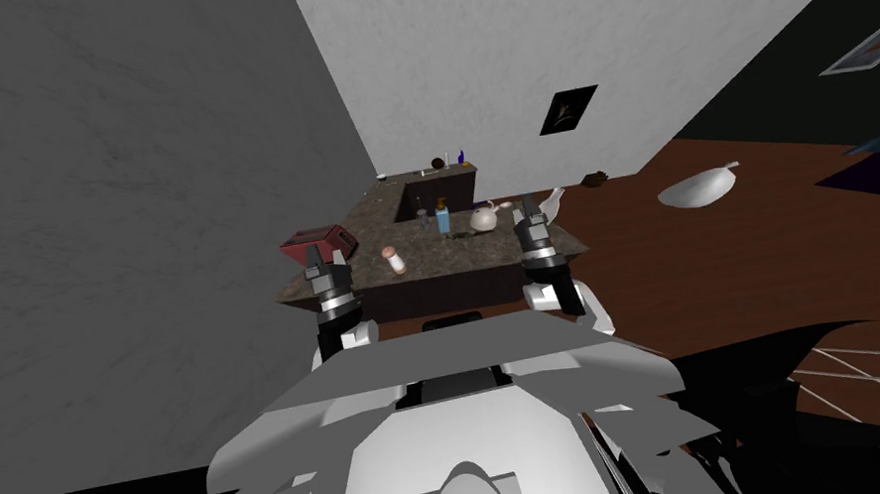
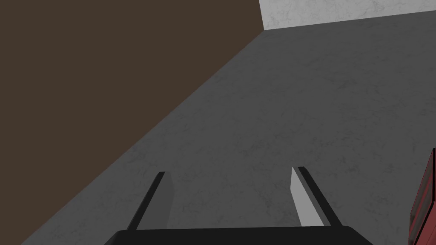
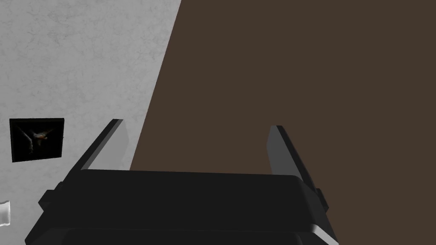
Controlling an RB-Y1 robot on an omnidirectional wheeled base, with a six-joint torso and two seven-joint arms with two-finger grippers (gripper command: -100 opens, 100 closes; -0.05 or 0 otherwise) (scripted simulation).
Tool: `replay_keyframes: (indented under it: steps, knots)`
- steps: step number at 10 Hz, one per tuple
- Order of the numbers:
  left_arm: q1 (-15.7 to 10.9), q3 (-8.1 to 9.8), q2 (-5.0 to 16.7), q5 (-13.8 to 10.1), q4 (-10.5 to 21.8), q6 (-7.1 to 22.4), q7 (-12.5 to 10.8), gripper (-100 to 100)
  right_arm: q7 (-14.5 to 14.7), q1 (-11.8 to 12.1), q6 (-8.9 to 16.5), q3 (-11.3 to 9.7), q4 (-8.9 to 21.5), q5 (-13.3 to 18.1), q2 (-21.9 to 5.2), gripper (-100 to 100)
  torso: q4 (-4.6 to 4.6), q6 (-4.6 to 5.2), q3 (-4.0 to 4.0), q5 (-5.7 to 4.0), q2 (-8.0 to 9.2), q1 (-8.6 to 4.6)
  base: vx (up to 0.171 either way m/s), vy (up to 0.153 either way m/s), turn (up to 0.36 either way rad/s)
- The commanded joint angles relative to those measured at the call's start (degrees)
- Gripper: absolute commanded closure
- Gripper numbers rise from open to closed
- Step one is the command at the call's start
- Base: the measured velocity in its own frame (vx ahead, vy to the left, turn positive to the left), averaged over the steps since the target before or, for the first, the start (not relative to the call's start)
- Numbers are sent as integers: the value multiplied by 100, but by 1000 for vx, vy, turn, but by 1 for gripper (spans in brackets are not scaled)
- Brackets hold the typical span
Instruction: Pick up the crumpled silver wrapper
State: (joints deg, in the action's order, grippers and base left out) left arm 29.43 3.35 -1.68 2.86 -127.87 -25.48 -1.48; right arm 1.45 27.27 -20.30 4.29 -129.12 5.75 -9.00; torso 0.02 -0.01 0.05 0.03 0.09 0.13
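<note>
Facing a dark stone counter (image 1: 430, 265) at the centre of the head view, both arms reach up from the lower middle of the frame toward its near edge. The left gripper (image 1: 313, 257) sits at the counter's left end, just in front of a red box (image 1: 318, 240). In the left wrist view its two fingers (image 2: 167, 200) stand wide apart with nothing between them, and the red box's edge (image 2: 423, 200) shows just beside that gripper. The right gripper (image 1: 528, 215) is at the counter's right end. Its blades (image 3: 279, 149) are likewise spread and empty in the right wrist view. Between the two arms, on the counter top, lie a small pale shaker (image 1: 393, 260) on its side, an upright blue bottle (image 1: 443, 219) and a white teapot (image 1: 483, 219). A pale pointed thing (image 1: 553, 199) lies just beyond the right gripper, near the counter's right corner. It may be the crumpled silver wrapper, but I cannot tell for sure. Several tiny items (image 1: 450, 160) stand on the counter's far end, too small to name. A dark framed picture (image 1: 568, 109) hangs on the white wall in the upper middle. On the brown floor at the right of the frame lie a white bowl-like shape (image 1: 700, 186) and a small brown lump (image 1: 594, 180).
</note>
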Motion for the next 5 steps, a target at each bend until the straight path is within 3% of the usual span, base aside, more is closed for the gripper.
replay_keyframes:
  steps: [1,5]
  knots:
    - [0,0,0,0,0,0,0,0,26,33,19,26,194,158,-286,-100,0,0,0,0,0,0,-32,56,124]
    - [0,0,0,0,0,0,0,0,52,51,41,87,546,401,-864,-100,2,1,4,2,8,7,-33,52,70]
